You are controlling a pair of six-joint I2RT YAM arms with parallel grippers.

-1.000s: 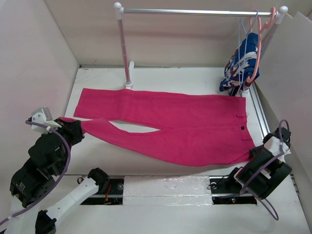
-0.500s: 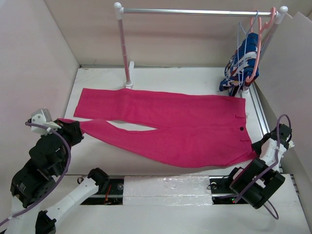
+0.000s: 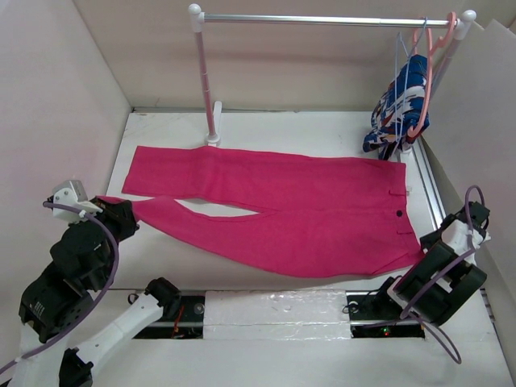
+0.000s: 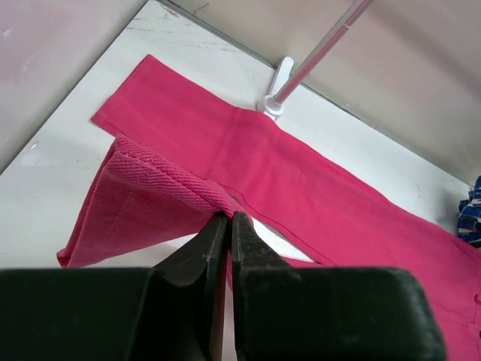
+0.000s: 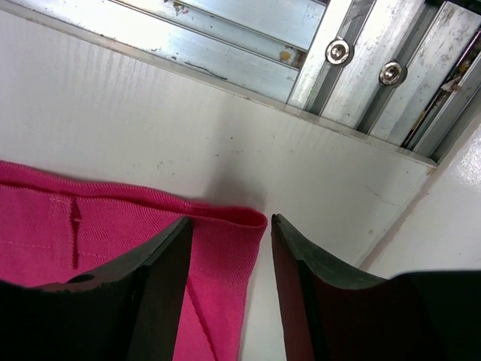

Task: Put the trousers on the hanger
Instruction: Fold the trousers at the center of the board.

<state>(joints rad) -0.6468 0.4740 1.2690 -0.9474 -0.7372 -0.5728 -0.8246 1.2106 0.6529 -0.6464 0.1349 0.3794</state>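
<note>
Trousers (image 3: pixel 306 210): spread flat across the tabletop (image 3: pixel 282 129), waist to the right, both legs running left.
Left tool (image 4: pixel 229 218): clamped tight on the near leg's hem, and the cloth bunches up at the tips.
Right tool (image 5: pixel 229 222): fingers spread wide, straddling the waistband's near corner without squeezing.
Hanger (image 3: pixel 397 60): hooked on the rail (image 3: pixel 322 18) at far right, just beside a blue-and-white garment (image 3: pixel 403 101), up off the tabletop.

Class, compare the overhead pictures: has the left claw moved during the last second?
No. The left claw stays shut on the hem of the trousers, at the same spot relative to the rack foot in every overhead picture.
</note>
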